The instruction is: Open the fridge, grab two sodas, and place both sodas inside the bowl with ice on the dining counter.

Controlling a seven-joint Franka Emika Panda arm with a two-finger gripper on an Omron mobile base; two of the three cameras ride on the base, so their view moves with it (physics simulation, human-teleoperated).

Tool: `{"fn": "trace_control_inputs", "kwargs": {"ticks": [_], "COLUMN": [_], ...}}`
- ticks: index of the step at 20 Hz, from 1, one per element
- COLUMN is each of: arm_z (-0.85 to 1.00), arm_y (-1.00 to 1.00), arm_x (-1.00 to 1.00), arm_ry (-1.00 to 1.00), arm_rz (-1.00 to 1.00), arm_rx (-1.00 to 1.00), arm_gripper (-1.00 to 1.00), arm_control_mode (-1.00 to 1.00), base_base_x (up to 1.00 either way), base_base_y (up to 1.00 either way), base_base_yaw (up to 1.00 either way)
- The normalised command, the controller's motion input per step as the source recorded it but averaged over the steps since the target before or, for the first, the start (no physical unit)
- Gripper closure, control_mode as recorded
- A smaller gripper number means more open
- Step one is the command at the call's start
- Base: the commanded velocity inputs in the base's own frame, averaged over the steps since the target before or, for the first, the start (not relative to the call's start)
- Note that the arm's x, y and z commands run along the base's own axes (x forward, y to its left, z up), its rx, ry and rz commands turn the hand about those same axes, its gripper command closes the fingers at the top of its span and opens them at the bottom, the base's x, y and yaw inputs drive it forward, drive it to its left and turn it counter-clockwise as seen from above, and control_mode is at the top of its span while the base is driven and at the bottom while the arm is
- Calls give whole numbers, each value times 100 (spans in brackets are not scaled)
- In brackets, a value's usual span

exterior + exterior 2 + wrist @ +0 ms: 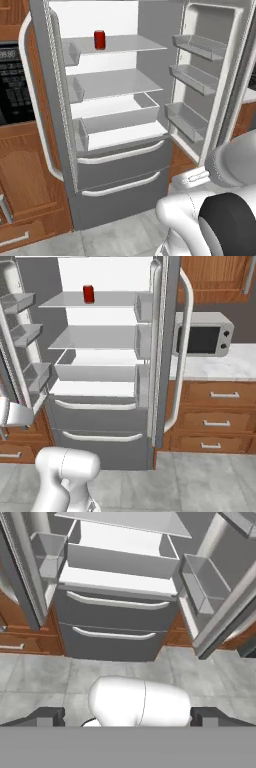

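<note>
The fridge stands in front of me with both upper doors swung wide and its white shelves bare but for one can. One red soda with a silver top stands upright on the top shelf, also seen in the right base view as the soda. My gripper is open with nothing between its fingers. It hangs low and back from the fridge, facing its two lower drawers and far below the can. The bowl, the ice and the dining counter are out of view.
The right fridge door with its bins juts out towards my arm. The left door stands against a black oven. A microwave sits on a marble counter over wooden drawers. Grey tiled floor lies before the fridge.
</note>
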Motion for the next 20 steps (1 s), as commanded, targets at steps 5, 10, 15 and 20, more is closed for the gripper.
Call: {"fn": "trace_control_inputs", "kwargs": {"ticks": [5,10,15,20], "arm_z": [0,0,0,0], "arm_y": [0,0,0,0], "arm_x": [0,0,0,0], "arm_ry": [0,0,0,0], "arm_rz": [0,0,0,0], "arm_rx": [0,0,0,0], "arm_gripper": [-100,-100,-100,-100], "arm_control_mode": [100,100,100,100], "base_base_x": [62,59,56,53], "base_base_y": [-26,-21,-16,-23], "base_base_yaw": [20,16,14,15]}}
